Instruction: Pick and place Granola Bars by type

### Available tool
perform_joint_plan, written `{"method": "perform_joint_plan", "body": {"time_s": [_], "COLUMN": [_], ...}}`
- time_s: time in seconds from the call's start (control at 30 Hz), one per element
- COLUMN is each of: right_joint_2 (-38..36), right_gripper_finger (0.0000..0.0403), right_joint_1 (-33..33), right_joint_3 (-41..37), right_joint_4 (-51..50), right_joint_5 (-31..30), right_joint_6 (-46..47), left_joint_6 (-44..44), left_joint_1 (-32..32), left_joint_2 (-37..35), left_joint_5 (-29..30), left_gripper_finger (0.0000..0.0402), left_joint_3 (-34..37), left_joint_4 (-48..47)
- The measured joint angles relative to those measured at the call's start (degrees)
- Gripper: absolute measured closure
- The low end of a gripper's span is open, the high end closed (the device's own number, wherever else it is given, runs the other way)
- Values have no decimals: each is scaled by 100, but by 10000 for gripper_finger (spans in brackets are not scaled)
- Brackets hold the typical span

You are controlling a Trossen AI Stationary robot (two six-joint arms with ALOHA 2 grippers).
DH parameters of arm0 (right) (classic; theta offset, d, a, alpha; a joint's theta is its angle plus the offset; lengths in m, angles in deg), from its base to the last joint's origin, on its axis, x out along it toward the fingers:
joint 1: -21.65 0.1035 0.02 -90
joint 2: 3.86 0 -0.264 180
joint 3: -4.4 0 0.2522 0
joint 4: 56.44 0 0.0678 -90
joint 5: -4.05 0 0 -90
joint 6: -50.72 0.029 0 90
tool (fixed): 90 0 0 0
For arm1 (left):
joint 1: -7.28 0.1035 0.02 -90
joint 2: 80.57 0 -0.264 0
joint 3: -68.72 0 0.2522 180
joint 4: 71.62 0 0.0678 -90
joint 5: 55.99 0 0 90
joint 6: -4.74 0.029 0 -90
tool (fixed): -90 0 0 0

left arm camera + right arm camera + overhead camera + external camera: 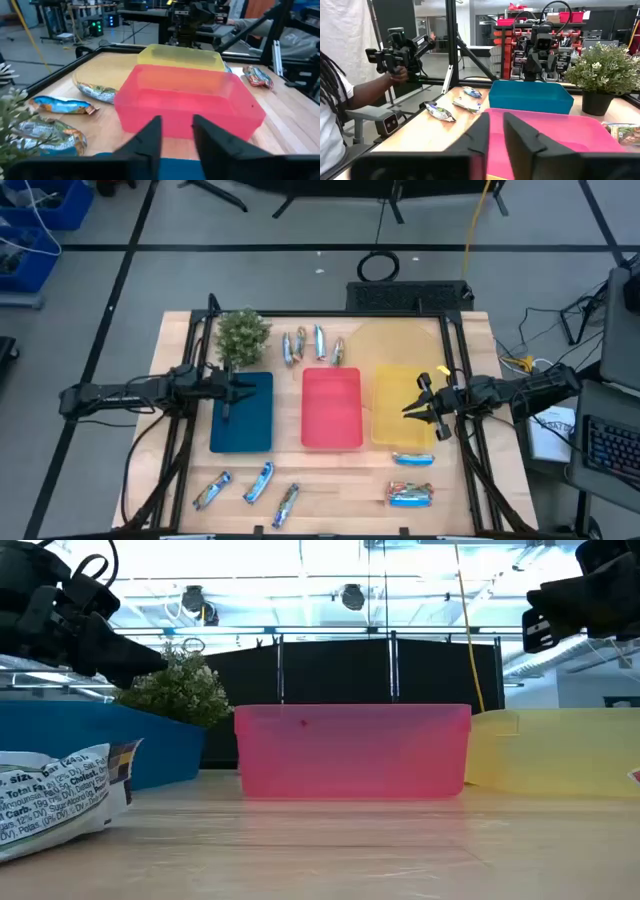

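Observation:
Several foil-wrapped granola bars lie flat on the wooden table: four at the far side (318, 343), three at the near left (259, 482), and two at the near right (411, 494). A blue tray (258, 438), a red tray (332, 408) and a yellow tray (392, 395) stand in a row. My left gripper (228, 391) hovers over the blue tray, narrowly open and empty (177, 132). My right gripper (410, 409) hovers over the yellow tray, narrowly open and empty (496, 129).
A small potted plant (242, 336) stands at the blue tray's far end, close to my left arm. A dark frame (455, 370) rims the table. A person (340, 105) holding a hand controller sits beyond the table's near edge.

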Motion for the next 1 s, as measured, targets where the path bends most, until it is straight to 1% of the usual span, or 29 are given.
{"method": "perform_joint_plan", "body": {"time_s": [0.07, 0.13, 0.17, 0.37, 0.43, 0.63, 0.8, 0.83, 0.87, 0.93, 1.0], "right_joint_2": [0, 0, 0, 0, 0, 0, 0, 0, 1, 15, 103], "right_gripper_finger": [393, 397, 398, 402, 402, 402, 401, 400, 399, 399, 394], "right_joint_1": [0, 0, 0, -2, -2, -2, -2, -2, 2, -4, -9], "right_joint_3": [0, 0, 0, 0, 0, 0, 0, -1, -1, 65, 285], "right_joint_4": [11, 62, 75, 66, 43, -35, 47, 135, 257, 393, 218], "right_joint_5": [-2, -17, -29, -295, -299, -293, -311, -374, -588, -1286, -1816], "right_joint_6": [-2, 3, 9, 0, 1, 142, 165, 245, 398, 588, 588], "left_joint_6": [116, 234, 256, 229, 228, 228, 223, 219, 211, 208, 208], "left_joint_1": [0, 0, 0, 0, 0, 0, 0, 0, 0, 0, 0], "left_joint_2": [0, 0, 0, 2, 2, 2, 2, 2, 2, 2, 2], "left_joint_5": [-59, -140, -186, -204, -203, -203, -203, -203, -203, -202, -201], "left_gripper_finger": [341, 383, 391, 396, 396, 371, 379, 383, 386, 394, 397], "left_joint_3": [0, 0, 0, 0, 0, 0, 0, 0, 0, 0, 0], "left_joint_4": [0, 0, 3, -42, -48, -52, -55, -57, -57, -57, -57]}}
